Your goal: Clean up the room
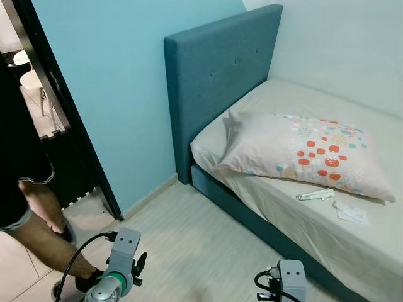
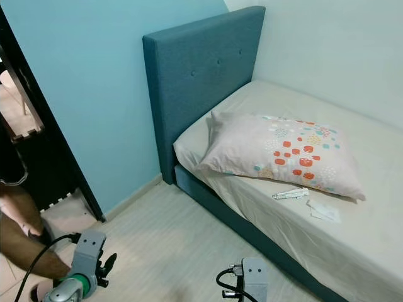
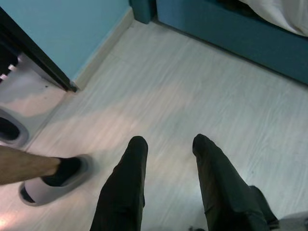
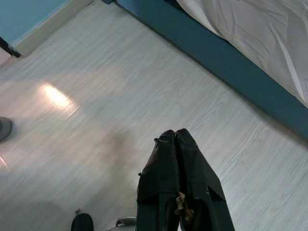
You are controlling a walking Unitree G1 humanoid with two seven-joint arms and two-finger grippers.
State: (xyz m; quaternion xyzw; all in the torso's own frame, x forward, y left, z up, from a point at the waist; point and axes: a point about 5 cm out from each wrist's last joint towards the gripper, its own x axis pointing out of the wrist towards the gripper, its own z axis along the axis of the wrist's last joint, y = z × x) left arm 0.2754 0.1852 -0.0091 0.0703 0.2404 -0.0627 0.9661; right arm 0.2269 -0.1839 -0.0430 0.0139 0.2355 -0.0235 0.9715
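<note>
Teal bed frame (image 1: 264,229), big and low, fills the robot's right side, headboard against the blue wall. On its sheet lies the patterned pillow (image 1: 302,154), and just beside the pillow, toward the mattress edge, a small white wrapper (image 1: 315,195) with its long axis running at an angle to that edge, a scrap of paper (image 1: 351,212) next to it. Both lie forward and right, so the right gripper (image 4: 175,144), fingers pressed together, looks nearer. Left gripper (image 3: 166,149) hangs spread over open floor; a person's leg (image 1: 38,220) stands by the doorway, left.
</note>
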